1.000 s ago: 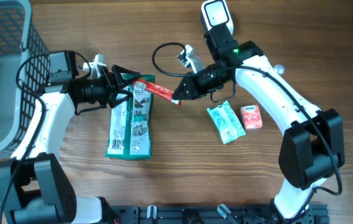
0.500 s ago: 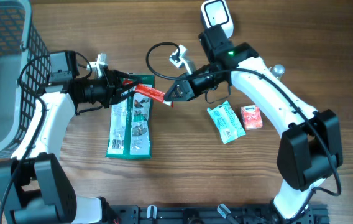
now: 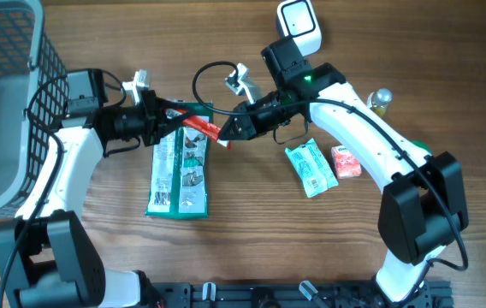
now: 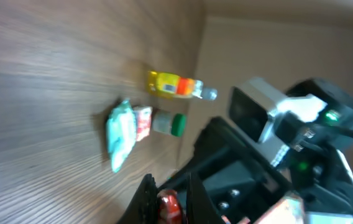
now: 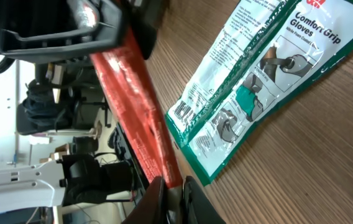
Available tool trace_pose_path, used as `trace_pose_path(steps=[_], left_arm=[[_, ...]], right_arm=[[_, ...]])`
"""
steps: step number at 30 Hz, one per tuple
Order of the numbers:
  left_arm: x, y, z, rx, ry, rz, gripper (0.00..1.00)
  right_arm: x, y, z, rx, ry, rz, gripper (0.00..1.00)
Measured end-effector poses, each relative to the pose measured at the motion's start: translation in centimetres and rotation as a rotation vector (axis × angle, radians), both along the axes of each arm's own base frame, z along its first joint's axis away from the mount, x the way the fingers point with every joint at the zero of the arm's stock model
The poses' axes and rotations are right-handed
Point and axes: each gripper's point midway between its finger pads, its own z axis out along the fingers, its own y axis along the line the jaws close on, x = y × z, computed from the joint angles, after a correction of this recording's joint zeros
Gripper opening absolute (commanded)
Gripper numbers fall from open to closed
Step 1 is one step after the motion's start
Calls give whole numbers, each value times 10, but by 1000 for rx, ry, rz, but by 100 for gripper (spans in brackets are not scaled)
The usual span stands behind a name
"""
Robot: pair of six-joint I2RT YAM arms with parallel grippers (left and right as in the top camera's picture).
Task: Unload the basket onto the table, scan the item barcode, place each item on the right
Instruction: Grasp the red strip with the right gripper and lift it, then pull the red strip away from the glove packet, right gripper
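The item, a long red stick packet [image 3: 200,127], hangs above the table between both grippers. My left gripper [image 3: 174,115] is shut on its left end; in the left wrist view the red packet [image 4: 168,204] sits squeezed between the black fingers [image 4: 145,198]. My right gripper [image 3: 224,134] holds the right end, and in the right wrist view the jaws [image 5: 173,186] stand narrow around the tip of the red packet [image 5: 136,106]. A white and black scanner [image 3: 299,19] stands at the table's far edge. No barcode can be made out.
A green glove packet [image 3: 179,171] lies under the grippers. A teal wipes pack [image 3: 311,168], a small pink pack [image 3: 346,161] and a small bottle [image 3: 380,99] lie to the right. A grey wire basket [image 3: 3,103] fills the far left.
My right arm carried the red packet leftward to the left gripper. The left jaws, open a second ago, have closed on the packet's left end.
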Motion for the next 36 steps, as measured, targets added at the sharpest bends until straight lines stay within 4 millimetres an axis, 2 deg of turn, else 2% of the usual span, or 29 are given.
trace_pose_path(steps=[2,6,10,11,16,18,19,23,24,25,26,28,33,36], left_arm=[[0,-3,11,-47,-47,-30,4],[-6,-9,28,-137,-80,-85,4],[-12,-11,37,-192,-88,-117,4],[-13,-12,39,-202,-89,-122,4],[-15,-13,42,-223,-84,-132,4],[-16,-13,44,-233,-81,-136,4],[-16,-13,44,-235,-82,-138,4],[-16,-13,45,-240,-82,-141,4],[-16,-13,45,-240,-82,-141,8],[-16,-13,45,-239,-82,-140,24],[-14,-12,41,-216,-81,-127,47],[-4,-8,25,-121,-69,-70,73],[22,18,-20,164,-22,108,84],[28,41,-47,333,37,210,97]], right_arm=[[0,2,3,18,-1,4,27],[1,4,23,142,28,31,54],[7,-5,32,196,47,22,57],[5,-6,32,200,55,27,56],[-22,-4,34,222,91,114,32],[-29,-3,35,239,67,153,17],[-29,-3,35,247,52,163,5],[-30,-3,37,263,27,180,4],[-30,-3,37,265,19,184,4],[-30,-3,36,264,15,186,4],[-29,-3,35,257,6,186,4],[-28,-5,30,229,-8,183,4],[-34,-16,12,114,19,174,4],[-56,-26,11,105,50,241,4]])
